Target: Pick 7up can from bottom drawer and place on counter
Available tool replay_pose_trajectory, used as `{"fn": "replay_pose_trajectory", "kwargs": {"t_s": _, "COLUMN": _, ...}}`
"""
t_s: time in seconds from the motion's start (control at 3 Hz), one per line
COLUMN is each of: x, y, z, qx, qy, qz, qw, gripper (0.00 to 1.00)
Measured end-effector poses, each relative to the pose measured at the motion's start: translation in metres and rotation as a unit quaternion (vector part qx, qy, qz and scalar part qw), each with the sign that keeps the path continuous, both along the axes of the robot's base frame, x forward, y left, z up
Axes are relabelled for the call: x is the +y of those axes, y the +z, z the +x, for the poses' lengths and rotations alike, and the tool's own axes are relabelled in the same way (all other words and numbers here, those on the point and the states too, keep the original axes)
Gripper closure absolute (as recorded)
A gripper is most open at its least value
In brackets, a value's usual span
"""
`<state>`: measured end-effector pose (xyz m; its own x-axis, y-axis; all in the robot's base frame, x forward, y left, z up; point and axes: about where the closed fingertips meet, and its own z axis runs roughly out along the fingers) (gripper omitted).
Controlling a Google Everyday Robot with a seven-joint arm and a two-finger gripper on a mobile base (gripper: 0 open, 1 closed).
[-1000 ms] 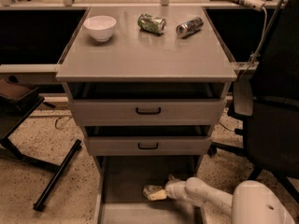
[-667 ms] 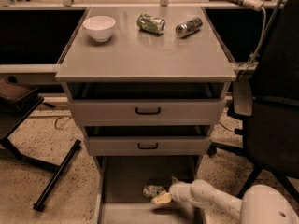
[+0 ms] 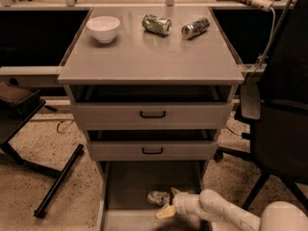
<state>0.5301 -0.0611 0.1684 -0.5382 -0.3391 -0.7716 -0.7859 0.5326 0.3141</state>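
Observation:
The 7up can (image 3: 157, 197), pale green and white, lies on its side on the floor of the open bottom drawer (image 3: 127, 182), near the front. My gripper (image 3: 167, 202) reaches in from the lower right on a white arm. It sits right against the can's right end. The fingers are spread, one pale tip behind the can's right end and one yellowish fingertip (image 3: 163, 212) in front of it. The can rests on the drawer floor. The counter (image 3: 144, 57) is the broad grey cabinet top above the drawers.
On the counter are a white bowl (image 3: 103, 28), a darker green can (image 3: 156, 24) and a silver can (image 3: 195, 28). Two drawer fronts with black handles (image 3: 152, 114) sit partly open above the bottom drawer. A black chair (image 3: 281, 124) stands right, a black stand leg (image 3: 58, 179) left.
My gripper has moved a little up and toward the drawer's front. The can has stayed in place.

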Motion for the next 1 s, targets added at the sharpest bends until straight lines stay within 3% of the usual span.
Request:
{"fn": "replay_pose_trajectory", "kwargs": {"t_s": 0.33, "x": 0.028, "y": 0.010, "z": -0.003, "qx": -0.004, "qy": 0.025, "qz": 0.027, "qw": 0.9993, "gripper": 0.00}}
{"fn": "replay_pose_trajectory", "kwargs": {"t_s": 0.67, "x": 0.028, "y": 0.010, "z": -0.003, "qx": -0.004, "qy": 0.025, "qz": 0.027, "qw": 0.9993, "gripper": 0.00}}
{"fn": "replay_pose_trajectory", "kwargs": {"t_s": 1.0, "x": 0.033, "y": 0.007, "z": 0.008, "qx": -0.012, "qy": 0.007, "qz": 0.027, "qw": 0.9996, "gripper": 0.00}}
